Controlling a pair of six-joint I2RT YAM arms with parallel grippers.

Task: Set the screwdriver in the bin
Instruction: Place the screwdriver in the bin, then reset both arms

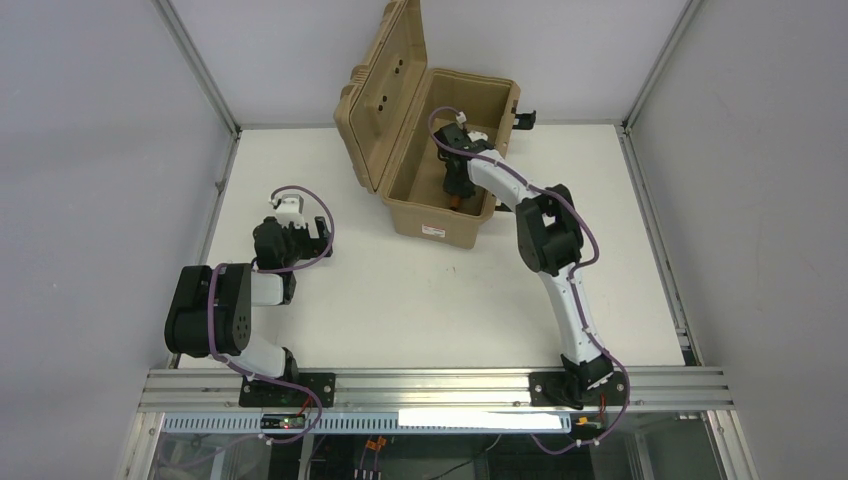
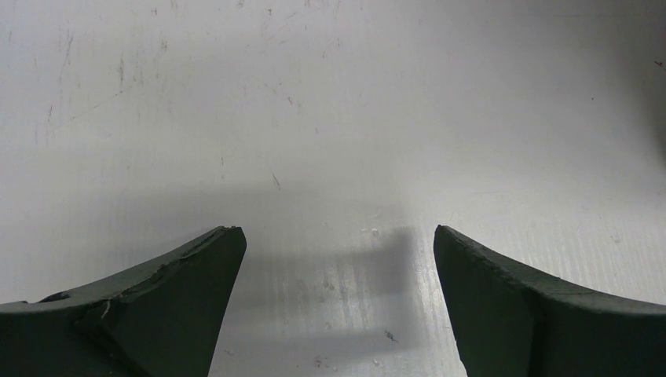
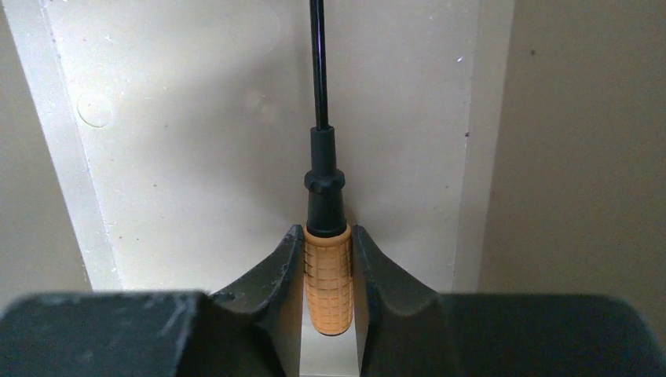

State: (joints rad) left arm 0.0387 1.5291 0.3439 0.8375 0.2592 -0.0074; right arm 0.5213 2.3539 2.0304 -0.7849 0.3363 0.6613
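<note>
Screwdriver (image 3: 327, 271) — pinched by its orange handle between the closed fingers of the right gripper (image 3: 327, 236), thin black shaft pointing straight ahead, away from the wrist. Hangs inside the bin (image 1: 440, 222), low between the tan walls, with the arm reaching in over the right rim. Tip contact with the inner surface: impossible to tell from these views.

Seems to be the last step, with only the letting go left.

Risks, as a judgement only:
- Opening too little and dragging the handle back up on the way out.
- Opening with the tip pressed against the plastic and flicking the tool sideways.
- Pulling the arm out at a slant and knocking the right rim or the raised lid (image 1: 385, 90), upright at the left of the opening and perhaps free to swing.

Slim, light tool, so likely to roll or bounce a little on hard plastic, yet unlikely to clear such deep walls.

Around: left gripper (image 2: 338, 232) spread wide with nothing between its fingers, low over the white table (image 1: 420, 310), well apart from the bin. Black latch (image 1: 527, 118) jutting from the bin's right end, small white label (image 1: 433, 230) on the front. No obstacle visible ahead of the shaft — only rim and lid near the arm's way out.
</note>
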